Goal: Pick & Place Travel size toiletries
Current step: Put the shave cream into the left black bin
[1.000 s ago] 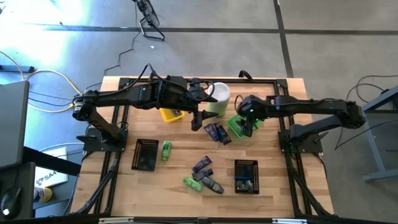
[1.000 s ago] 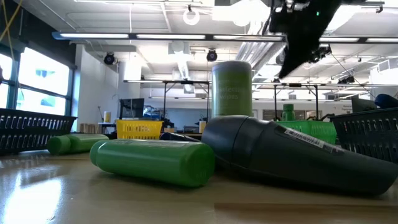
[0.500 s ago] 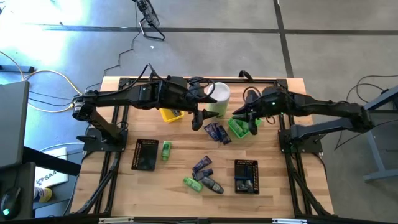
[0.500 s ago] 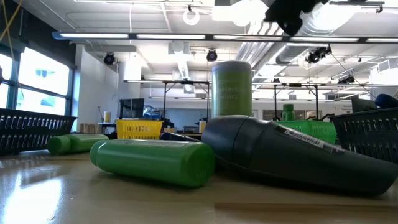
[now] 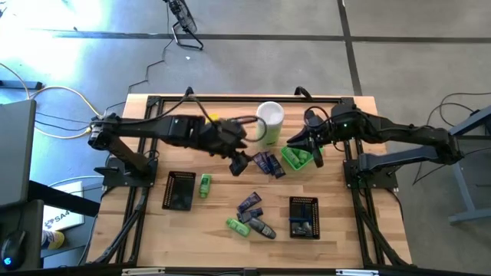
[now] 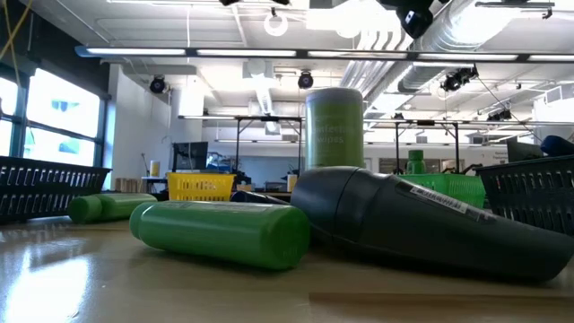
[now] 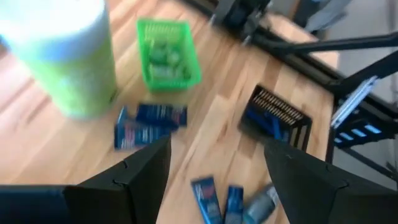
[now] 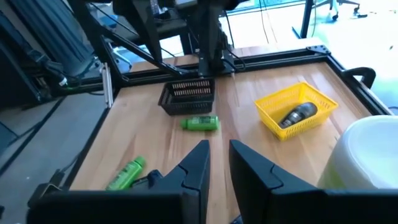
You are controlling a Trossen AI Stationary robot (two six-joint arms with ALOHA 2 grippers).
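Wooden table (image 5: pixel 184 230) carries everything, and both dark arms reach over its far half. Biggest on it is the tall pale-green canister (image 5: pixel 269 119), just beyond the left gripper (image 5: pixel 239 162) and between the two grippers. Next in size come the trays: a green tray (image 5: pixel 296 159) directly under the right gripper (image 5: pixel 312 151), a yellow tray (image 8: pixel 296 112) on the far side of the left arm with a dark grey oval piece (image 8: pixel 297 114) in it, and two black mesh trays (image 5: pixel 179 189) nearer the front edge, well apart from either gripper. Smallest are the loose toiletries: two navy packets (image 5: pixel 268 163) just beside the left gripper, a green bottle (image 5: pixel 205 185) near the left black tray, and a front cluster of navy packets, a green tube (image 5: pixel 238 225) and a grey piece. My worry is the canister: the left gripper hangs close to it, and a sideways sweep toward the navy packets could knock it over onto them or the green tray. A flat packet could also slide out of a shallow pinch. That gripper's fingers (image 7: pixel 130 180) stand well apart and hold nothing. The right gripper's fingers (image 8: pixel 199 165) are nearly together with a narrow gap, and nothing shows between them; it hovers above the green tray without touching it.
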